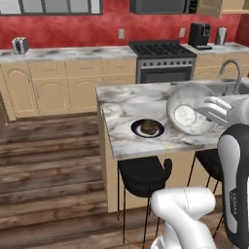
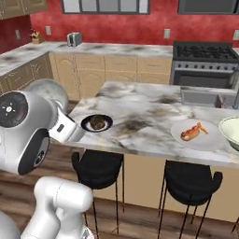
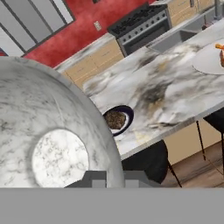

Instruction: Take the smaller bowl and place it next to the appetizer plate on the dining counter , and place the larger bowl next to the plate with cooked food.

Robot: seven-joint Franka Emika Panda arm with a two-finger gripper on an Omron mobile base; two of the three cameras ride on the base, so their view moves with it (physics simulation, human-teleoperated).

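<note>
Marble desk (image 1: pixel 127 104) is the biggest thing, long and veined white and grey, with black stools under its near edge. On it sits the appetizer plate (image 1: pixel 147 128), small and dark blue, with a brown lump of food, close to the desk's near edge and near its left end.

Farther right along the desk from that dark plate lies the pale plate with cooked food (image 2: pixel 196 134), with orange bits on it. Past that, at the far right of the right base view, is the rim of a wide cream bowl (image 2: pixel 230 131).

The smaller bowl (image 1: pixel 190 110), grey-white like stone, is up in the air, tipped on its side. It hangs short of the desk's near edge, with the appetizer plate beyond it.

The claw (image 3: pixel 106 180) is pinched tight on the bowl's rim.

I think the bowl needs to go forward to the desk and then down, to sit right beside the dark plate without bumping it.
</note>
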